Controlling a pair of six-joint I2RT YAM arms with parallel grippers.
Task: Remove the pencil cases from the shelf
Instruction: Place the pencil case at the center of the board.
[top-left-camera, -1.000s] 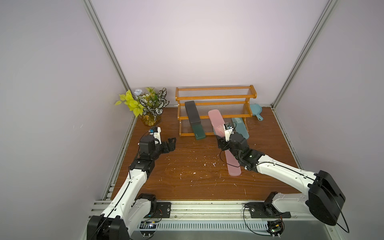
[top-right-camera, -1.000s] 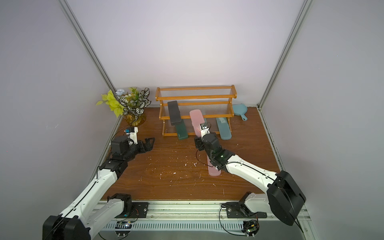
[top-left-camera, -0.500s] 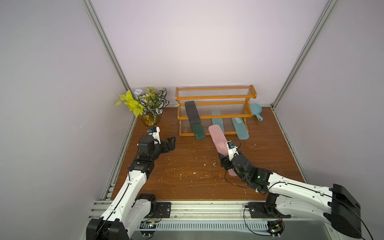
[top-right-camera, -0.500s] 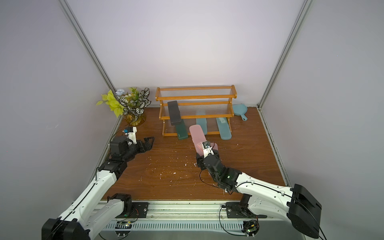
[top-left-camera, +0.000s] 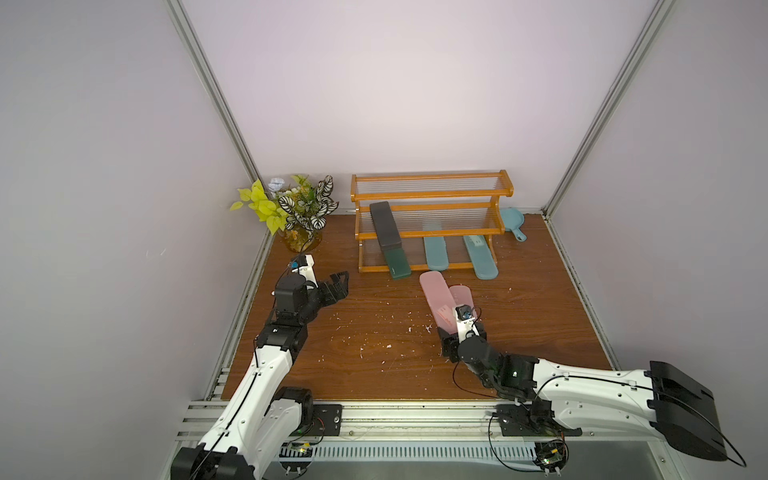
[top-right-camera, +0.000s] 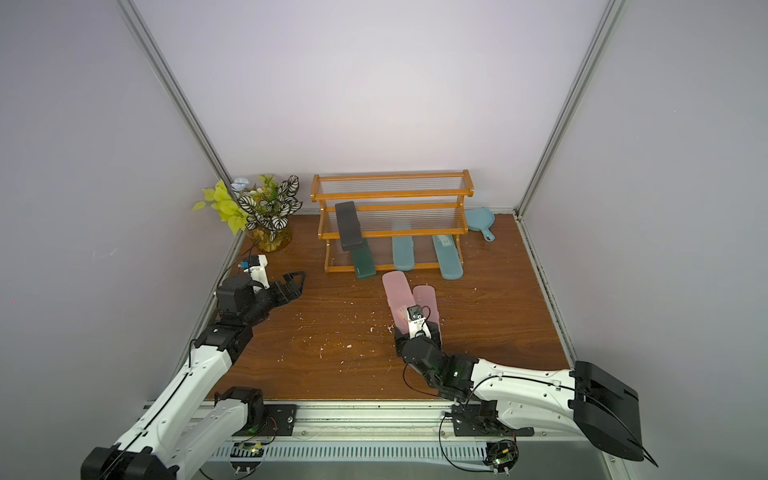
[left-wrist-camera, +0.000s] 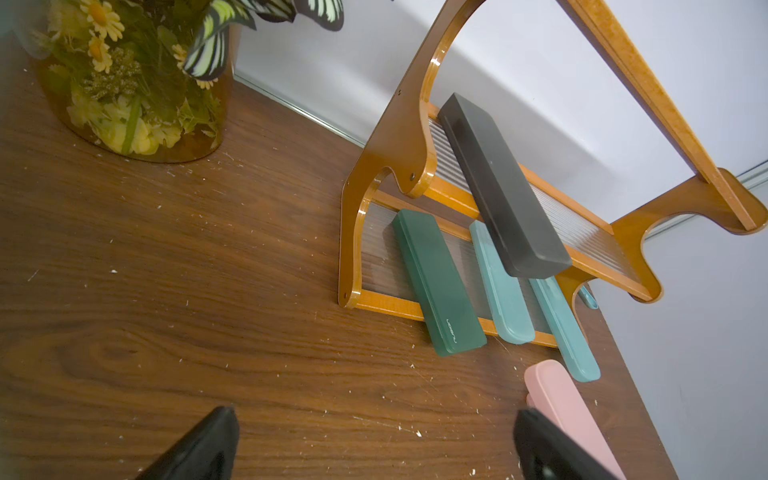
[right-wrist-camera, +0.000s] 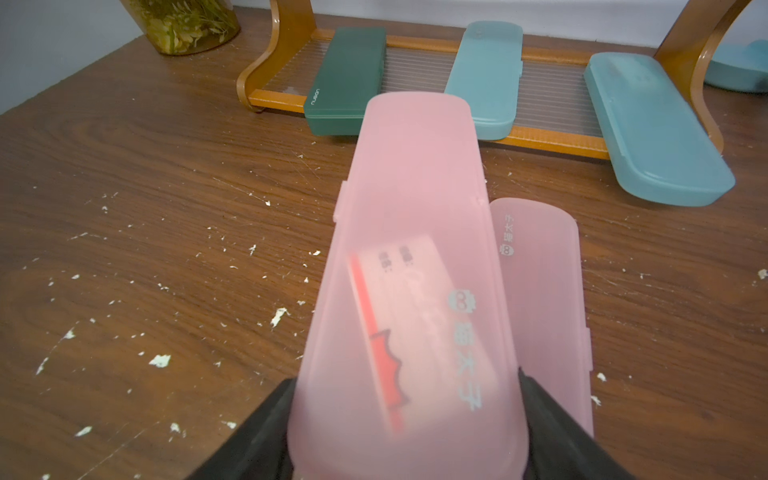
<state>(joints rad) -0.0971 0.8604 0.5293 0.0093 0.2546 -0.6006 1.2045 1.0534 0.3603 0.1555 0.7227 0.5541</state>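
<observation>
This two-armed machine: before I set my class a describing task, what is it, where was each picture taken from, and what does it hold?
It is a pair of white robot arms at a wooden table. Two pictures look down from overhead; two come from cameras on the arms' wrists. The right tool is shut on a pink pencil case, beside a second pink case lying on the table. The left tool is open and empty. On the orange shelf lie a black case, a dark green case, one teal case and another teal case.
</observation>
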